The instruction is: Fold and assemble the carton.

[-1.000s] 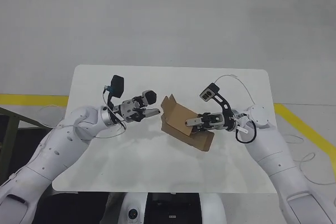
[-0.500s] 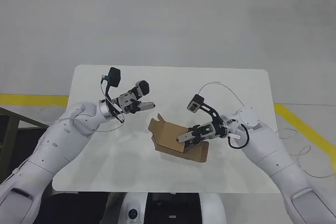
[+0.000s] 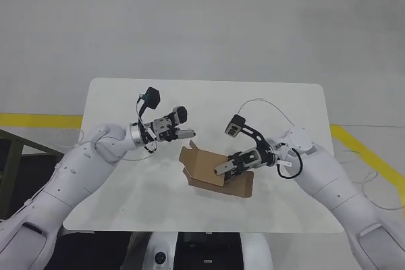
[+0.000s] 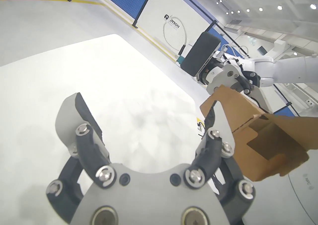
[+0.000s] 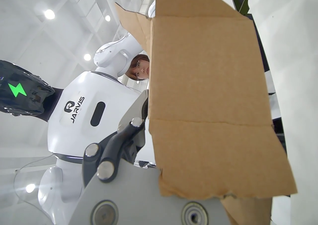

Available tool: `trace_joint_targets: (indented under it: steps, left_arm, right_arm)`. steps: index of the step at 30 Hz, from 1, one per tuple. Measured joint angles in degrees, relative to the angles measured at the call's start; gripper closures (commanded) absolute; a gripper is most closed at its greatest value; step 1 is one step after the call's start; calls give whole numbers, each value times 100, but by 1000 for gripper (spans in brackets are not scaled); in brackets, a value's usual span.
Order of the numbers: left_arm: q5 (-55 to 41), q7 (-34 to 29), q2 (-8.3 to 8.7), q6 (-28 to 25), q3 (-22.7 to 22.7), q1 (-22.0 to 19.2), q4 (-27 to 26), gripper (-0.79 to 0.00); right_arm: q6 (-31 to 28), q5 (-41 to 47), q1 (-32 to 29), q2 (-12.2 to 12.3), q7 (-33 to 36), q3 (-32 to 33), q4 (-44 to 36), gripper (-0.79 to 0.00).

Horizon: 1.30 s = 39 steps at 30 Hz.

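Presently on record, four entries.

1. carton (image 3: 212, 172): brown corrugated board, partly erected and skewed. It sits near the middle of the white table (image 3: 290, 101), toward its front edge. One short flap stands up at the end nearest the left arm.

2. right gripper (image 3: 224, 167): clamped on the carton wall that faces the right arm. In the right wrist view one finger (image 5: 136, 112) lies against the edge of a carton (image 5: 208, 82) panel, and the other is hidden behind the board. The right arm has its elbow bent and its forearm angled in over the table toward the centre. The right wrist camera (image 3: 235, 126) is raised beyond the carton.

3. left gripper (image 3: 187, 133): jaws spread wide, nothing between them. In the left wrist view the left gripper (image 4: 146, 109) frames bare table, and the carton (image 4: 260, 141) lies just beside one fingertip; contact cannot be told. The left arm is stretched from the table's left side toward the centre, its gripper pointing at the raised flap.

4. changes:
- Against half a second ago, the left gripper has come in from well apart to just beside the flap. The left wrist camera (image 3: 150, 96) has shifted inward with it. The carton and right gripper are nearly unmoved.
- Against one second ago, the carton has been drawn toward the front edge and turned, and the right forearm has swung along with it.
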Motion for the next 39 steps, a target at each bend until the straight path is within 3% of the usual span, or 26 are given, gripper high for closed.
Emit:
trace_joint_targets:
  steps: [16, 39]
  left_arm:
    - [-548, -458, -51, -476, -148, 182, -64, -785]
    - [-518, -853, -98, -386, -336, 492, -534, -785]
  right_arm:
    - [-1, -33, -29, -35, 0, 256, 153, 0]
    - [-1, -261, -124, -217, 0, 588, 280, 0]
